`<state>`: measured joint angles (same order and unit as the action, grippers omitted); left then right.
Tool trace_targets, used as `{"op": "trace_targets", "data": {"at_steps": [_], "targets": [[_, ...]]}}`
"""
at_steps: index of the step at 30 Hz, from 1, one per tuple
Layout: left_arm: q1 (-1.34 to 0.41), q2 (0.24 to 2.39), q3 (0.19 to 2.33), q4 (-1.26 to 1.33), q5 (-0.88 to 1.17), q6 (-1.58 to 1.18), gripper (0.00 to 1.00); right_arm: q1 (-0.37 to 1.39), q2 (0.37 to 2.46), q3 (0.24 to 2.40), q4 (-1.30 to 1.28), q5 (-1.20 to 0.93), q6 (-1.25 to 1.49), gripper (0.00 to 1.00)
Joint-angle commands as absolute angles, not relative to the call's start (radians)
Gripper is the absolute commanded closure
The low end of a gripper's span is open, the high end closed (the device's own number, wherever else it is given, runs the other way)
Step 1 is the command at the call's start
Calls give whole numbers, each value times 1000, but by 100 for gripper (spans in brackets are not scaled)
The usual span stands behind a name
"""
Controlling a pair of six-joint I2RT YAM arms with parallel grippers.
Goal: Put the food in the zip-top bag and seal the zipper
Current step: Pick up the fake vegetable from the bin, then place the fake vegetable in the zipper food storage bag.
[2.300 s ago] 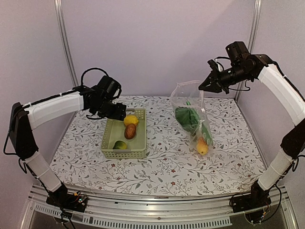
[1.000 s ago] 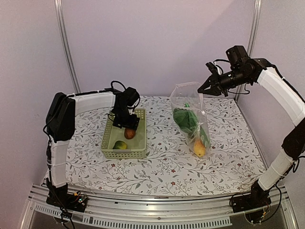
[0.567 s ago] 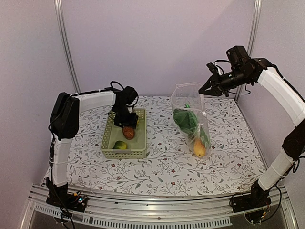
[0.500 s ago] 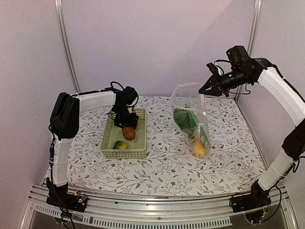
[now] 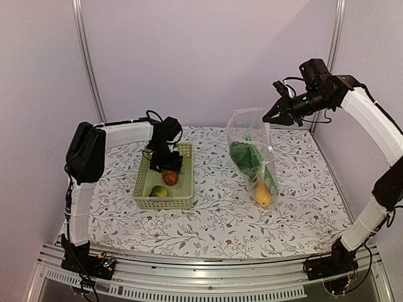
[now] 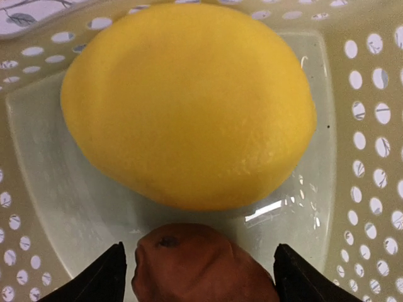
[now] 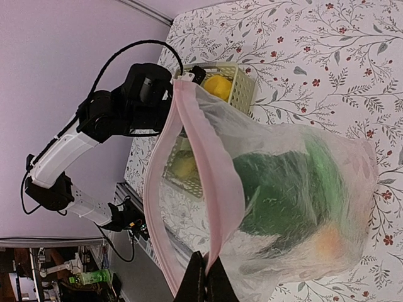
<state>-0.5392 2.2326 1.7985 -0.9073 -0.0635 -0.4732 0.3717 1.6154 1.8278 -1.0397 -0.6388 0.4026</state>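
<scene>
Floral-print table (image 5: 214, 229), plain lilac walls behind. L gripper (image 6: 203, 280) is down inside the pale green basket (image 5: 143, 200), jaws wide, one finger either side of the reddish-brown round piece (image 6: 198, 267). Can't tell if the pads touch it; it sits on the basket floor, not lifted. A big yellow lemon (image 6: 189, 107) lies just beside it at 12 o'clock in the wrist view. In the top view a yellow-green piece (image 5: 158, 191) lies at 7 o'clock of the brown one, near the basket's front wall. R gripper (image 7: 203, 280), up at 2 o'clock over the table, is pinched tight on the pink zipper (image 7: 227, 189). It hangs the zip-top bag (image 5: 250, 129) mouth-up w/ its bottom resting on the table, approx 3 o'clock of the basket and well apart from it. Progress, my read: part done. In the bag are the leafy green (image 5: 244, 157) and an orange-yellow piece (image 5: 263, 196), prob. the cucumber too, but that's only a green smear through crinkly film. Left to do: three pieces in the basket, then the seal; the mouth gapes and the zipper isn't pressed. Hidden: the lemon sits behind the L wrist in the top view. The brown piece is cut off by the wrist frame's bottom edge, and the yellow-green one is too small to ID.
</scene>
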Motion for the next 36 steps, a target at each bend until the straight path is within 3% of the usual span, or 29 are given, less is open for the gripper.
{"op": "trace_targets", "data": {"at_steps": [1,4,13,21,29,36], "targets": [[-536,2190,1759,-936,-36,-492,20,365,1629,1855,-1049,-645,382,100],[-538,2186,1743,-936,-37,-495,23,365,1628,1849,-1049,-638,377,100],[-544,2104,1765,-938,-52,-501,48,366,1609,1829,-1054,-622,374,100],[-639,1946,1959,-906,-82,-470,50,365,1583,1822,-1082,-602,363,100],[-818,1835,1997,-431,-31,-355,53,366,1569,1821,-1105,-606,357,100],[-904,1910,2014,-153,95,-343,53,367,1573,1844,-1102,-631,359,100]]}}
